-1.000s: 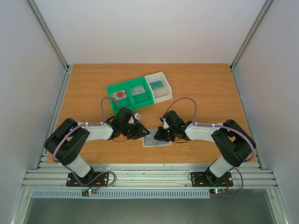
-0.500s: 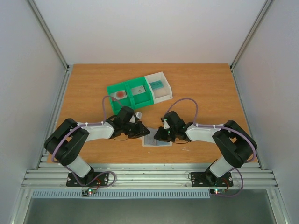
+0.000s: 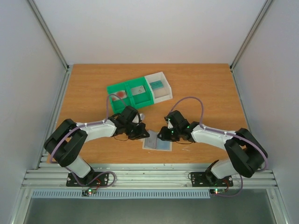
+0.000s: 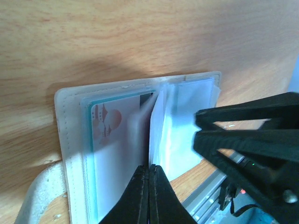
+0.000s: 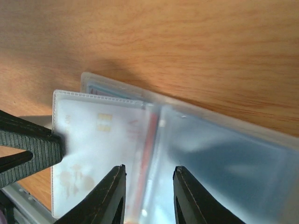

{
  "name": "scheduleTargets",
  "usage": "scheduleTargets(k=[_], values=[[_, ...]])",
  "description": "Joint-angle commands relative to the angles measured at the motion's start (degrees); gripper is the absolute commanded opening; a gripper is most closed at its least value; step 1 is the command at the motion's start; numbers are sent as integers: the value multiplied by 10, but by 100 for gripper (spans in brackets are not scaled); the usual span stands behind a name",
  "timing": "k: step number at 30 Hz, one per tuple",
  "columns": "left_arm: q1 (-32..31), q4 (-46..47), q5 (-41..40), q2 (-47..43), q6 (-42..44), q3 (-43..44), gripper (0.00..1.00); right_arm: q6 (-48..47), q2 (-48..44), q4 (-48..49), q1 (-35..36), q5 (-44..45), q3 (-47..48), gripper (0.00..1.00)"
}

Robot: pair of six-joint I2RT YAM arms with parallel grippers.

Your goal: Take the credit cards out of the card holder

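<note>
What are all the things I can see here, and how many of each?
table: one, orange-brown wood, under everything
green tray: one, green, two compartments, far middle of the table
white tray: one, white, against the green tray's right end
red-circle card: one, white, left green compartment
grey card: one, grey, right green compartment
teal card: one, teal, in the white tray
card holder: one, pale with clear pages, open near the front edge
sleeved card: one seen, white with teal edge, inside the holder
left end effector: one, black, shut on a holder page
right end effector: one, black, open over the holder's fold
</note>
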Motion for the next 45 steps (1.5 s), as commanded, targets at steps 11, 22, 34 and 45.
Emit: scheduleTargets(k=[11, 22, 34, 45], values=[[4, -173, -64, -18, 78, 65, 0, -41, -28, -94, -29, 22, 10, 30], [4, -191, -80, -35, 71, 70, 0, -32, 26, -34, -28, -3, 6, 20], [4, -236, -111, -25, 83, 105, 0, -29, 79, 5, -28, 2, 30, 17], [-8, -167, -48, -37, 45, 98, 23, -49, 27, -59, -30, 56, 37, 20]])
